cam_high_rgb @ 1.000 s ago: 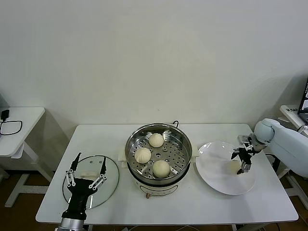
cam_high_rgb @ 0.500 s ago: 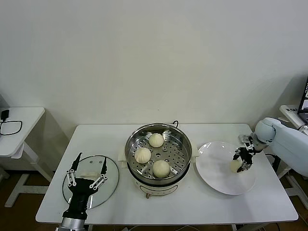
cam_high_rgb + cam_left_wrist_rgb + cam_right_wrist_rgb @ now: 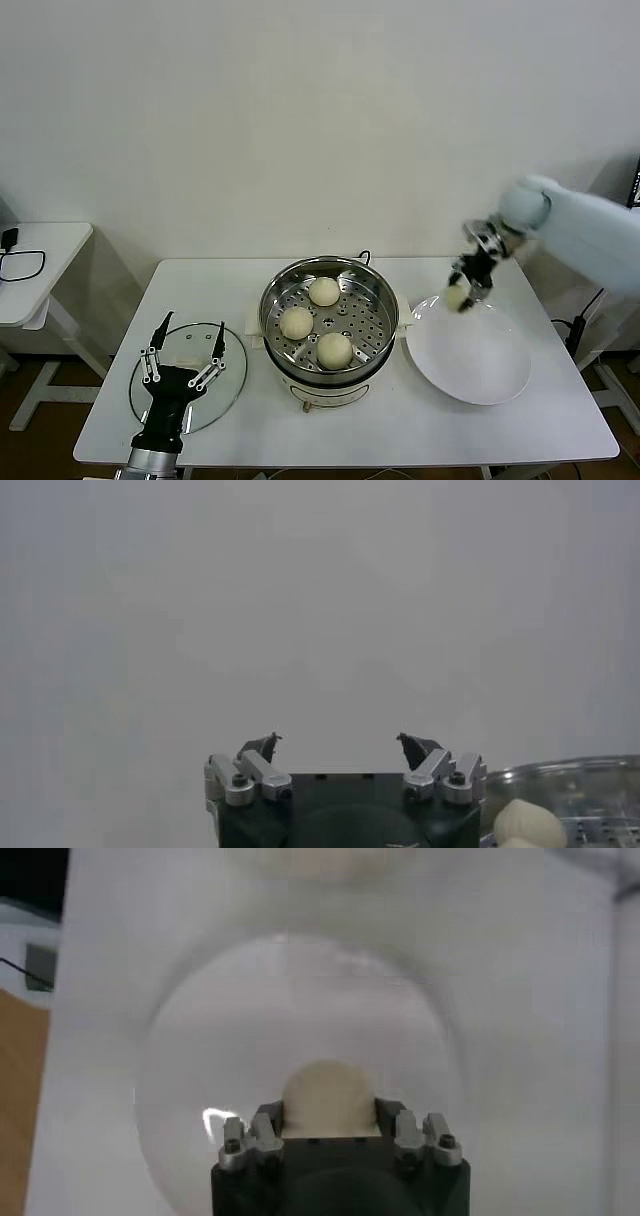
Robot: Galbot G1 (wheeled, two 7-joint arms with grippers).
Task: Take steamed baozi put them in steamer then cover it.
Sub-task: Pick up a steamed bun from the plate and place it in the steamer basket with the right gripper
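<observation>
Change: the right gripper [image 3: 467, 284] has lifted the fourth baozi [image 3: 458, 298] off the white plate [image 3: 470, 358] and clamps it in the air above the plate's far edge, near the steamer [image 3: 330, 322]
Meaning: last bun is on its way (only placing and covering remain)
Steamer: three buns on its perforated tray
Plate: now bare
Left gripper [image 3: 182, 357]: spread open over the glass lid [image 3: 188, 376]

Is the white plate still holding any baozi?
No: the plate is bare, and the right tool holds the last baozi above it.
</observation>
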